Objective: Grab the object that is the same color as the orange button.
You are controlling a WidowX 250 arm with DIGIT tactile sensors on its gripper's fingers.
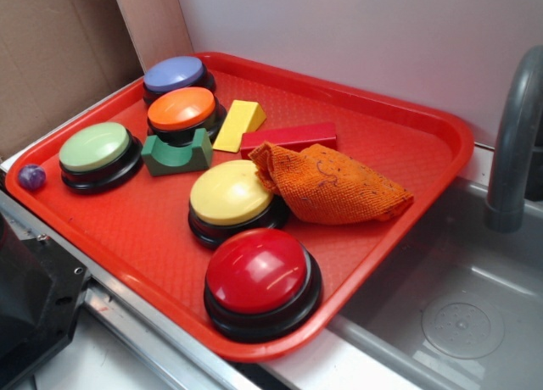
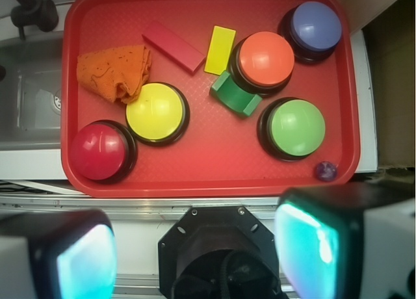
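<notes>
Claw (image 2: 195,253) spread, seemingly empty (fingers blurred); orange cloth (image 2: 114,70) touches yellow button (image 2: 156,112).

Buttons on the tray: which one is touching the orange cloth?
The yellow button: the orange cloth rests against its edge. The red button, orange button, green and purple ones sit clear of it.

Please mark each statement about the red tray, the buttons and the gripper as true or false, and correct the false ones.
1. The orange cloth lies inside the red tray. True.
2. The gripper is shut on the cloth. False: it hangs open above the tray's near edge, holding nothing.
3. The cloth touches the yellow button. True.
4. The orange button stands between the yellow and red buttons. False: it stands between the purple button and the green block.
5. The red button sits near a tray corner. True.
</notes>
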